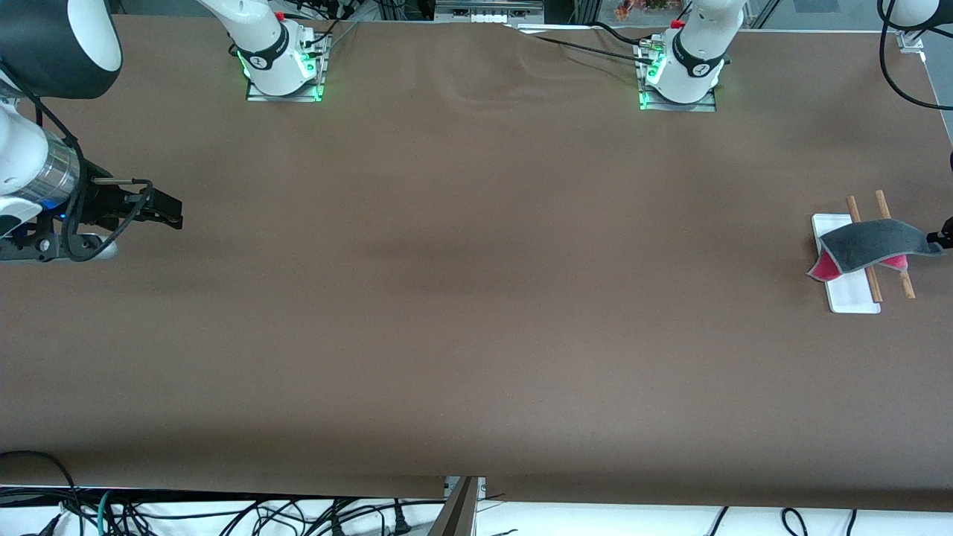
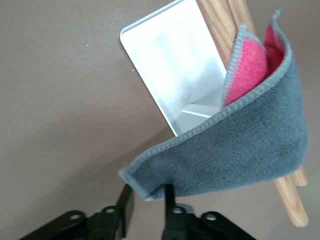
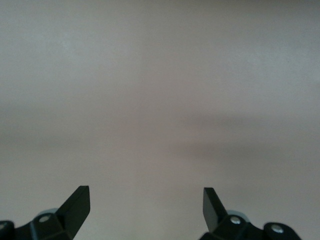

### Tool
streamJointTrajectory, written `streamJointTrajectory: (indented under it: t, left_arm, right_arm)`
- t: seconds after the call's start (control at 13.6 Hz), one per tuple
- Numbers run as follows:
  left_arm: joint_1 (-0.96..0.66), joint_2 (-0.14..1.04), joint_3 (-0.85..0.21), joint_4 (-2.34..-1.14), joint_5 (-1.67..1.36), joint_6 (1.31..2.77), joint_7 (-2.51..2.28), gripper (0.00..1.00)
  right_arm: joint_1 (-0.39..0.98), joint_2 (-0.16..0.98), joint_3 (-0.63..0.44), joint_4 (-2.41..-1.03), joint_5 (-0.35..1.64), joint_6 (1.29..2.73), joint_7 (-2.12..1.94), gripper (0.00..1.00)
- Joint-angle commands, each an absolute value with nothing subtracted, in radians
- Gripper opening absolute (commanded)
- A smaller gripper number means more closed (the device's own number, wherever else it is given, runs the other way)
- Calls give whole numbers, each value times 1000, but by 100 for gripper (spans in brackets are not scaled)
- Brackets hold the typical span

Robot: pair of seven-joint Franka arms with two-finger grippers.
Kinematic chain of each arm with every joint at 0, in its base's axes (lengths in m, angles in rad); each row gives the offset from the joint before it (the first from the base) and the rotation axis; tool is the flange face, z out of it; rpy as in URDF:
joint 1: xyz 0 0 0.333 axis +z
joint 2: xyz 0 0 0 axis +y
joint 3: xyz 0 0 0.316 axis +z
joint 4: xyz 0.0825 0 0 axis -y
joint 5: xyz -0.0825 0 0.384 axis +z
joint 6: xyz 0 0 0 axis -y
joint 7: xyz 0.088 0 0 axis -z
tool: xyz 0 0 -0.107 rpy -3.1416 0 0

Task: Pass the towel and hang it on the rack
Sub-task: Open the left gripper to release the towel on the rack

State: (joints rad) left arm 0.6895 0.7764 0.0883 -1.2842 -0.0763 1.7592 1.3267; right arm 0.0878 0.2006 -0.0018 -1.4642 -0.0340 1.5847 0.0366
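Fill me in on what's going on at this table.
The towel lies draped over the rack at the left arm's end of the table, grey side up with pink showing underneath. The left gripper is at the towel's free corner with its fingers parted around the edge, so it seems to be letting go. The right gripper waits open over bare table at the right arm's end.

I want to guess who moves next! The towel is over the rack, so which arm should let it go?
The left arm: its fingers sit at the towel corner on the rack. The right gripper waits, open, at the right arm's end.
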Motion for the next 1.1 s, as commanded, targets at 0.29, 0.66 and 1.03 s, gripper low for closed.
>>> streamJointTrajectory:
  t: [0.29,0.66,1.03]
  left_arm:
    - [686,712,74,-1236,-83,1749,1333,100]
    - [582,580,75,-1236,-80,1642,1309,100]
    - [393,489,72,-1236,-78,1508,1042,100]
  right_arm:
    - [51,198,-2,-1482,2,1605,43,100]
    - [52,195,0,-1480,0,1623,43,100]
    - [51,196,-2,-1480,0,1635,43,99]
